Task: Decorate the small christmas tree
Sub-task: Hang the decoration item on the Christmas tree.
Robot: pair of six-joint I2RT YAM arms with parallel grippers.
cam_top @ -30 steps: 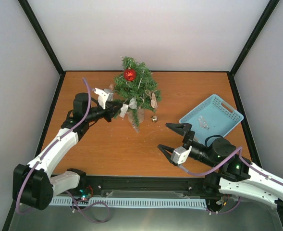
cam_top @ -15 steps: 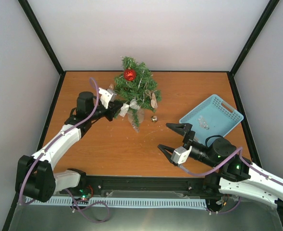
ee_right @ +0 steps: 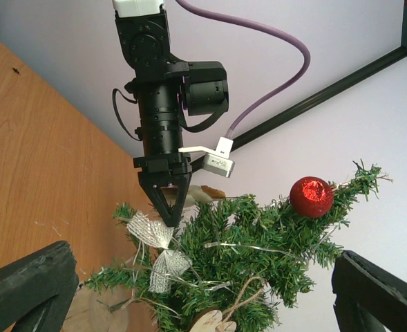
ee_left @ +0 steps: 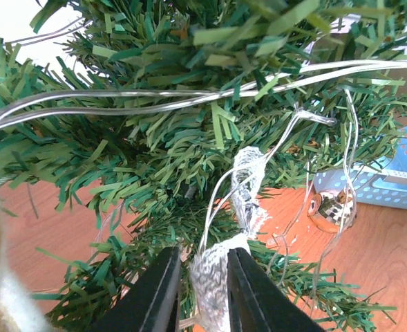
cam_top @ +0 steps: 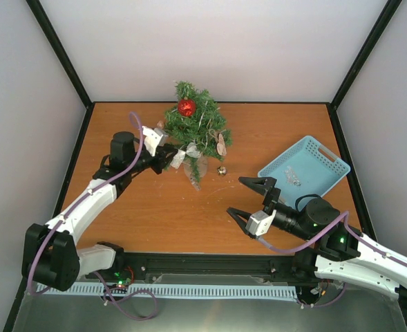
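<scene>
Bright, even light from above; faint soft shadows on the bench [cam_top: 272, 131]. Left wrist view blurs at its lower-left edge.

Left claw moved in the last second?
Yes, the left claw has edged right, closer to the small christmas tree, with the silver bow between its jaws.

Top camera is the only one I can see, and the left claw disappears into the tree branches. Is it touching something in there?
Observer: The left wrist camera shows a silver mesh bow sitting between the two fingers of the left gripper. I cannot tell whether they pinch it.
Operator: Is that bow on the tree?
Observer: In the right wrist camera it lies against the outer branches of the small christmas tree, right at the claw's tips.
Operator: Anything else hidden in the needles?
Observer: Yes, a clear wire strand threads through the branches just above the bow.
</scene>
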